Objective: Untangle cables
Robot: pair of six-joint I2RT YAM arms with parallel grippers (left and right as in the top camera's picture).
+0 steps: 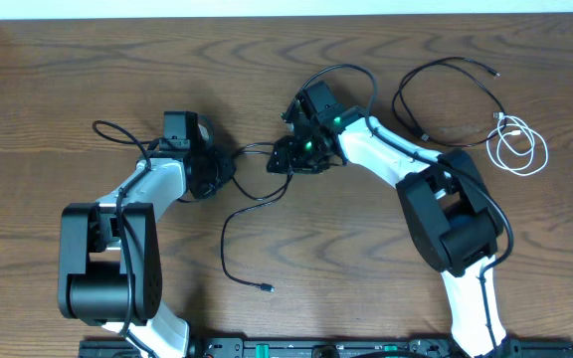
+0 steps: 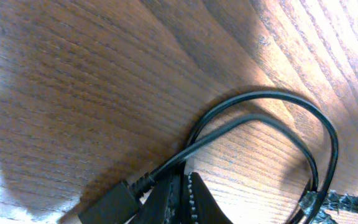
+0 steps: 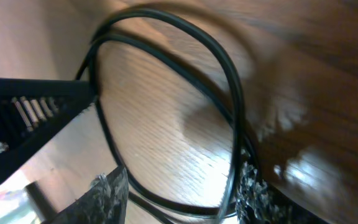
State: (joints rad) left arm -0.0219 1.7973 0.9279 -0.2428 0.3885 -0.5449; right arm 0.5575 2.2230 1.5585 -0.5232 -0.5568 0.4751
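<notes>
A long black cable (image 1: 229,224) runs from between my two grippers down to a plug end near the front. My left gripper (image 1: 227,167) is shut on it close to its plug (image 2: 114,202), with the fingers (image 2: 182,186) pressed together and the cable (image 2: 278,96) looping away. My right gripper (image 1: 288,159) is open, and its taped fingers (image 3: 182,193) straddle the same cable's loop (image 3: 229,81). A second black cable (image 1: 444,61) lies looped at the far right. The short white cable (image 1: 505,123) lies coiled beside it, apart from both grippers.
Thicker black arm wires (image 1: 351,70) loop at the left (image 1: 117,129) and above the right wrist. The left gripper's finger (image 3: 36,102) shows close by in the right wrist view. The right gripper's taped finger (image 2: 334,202) shows in the left wrist view.
</notes>
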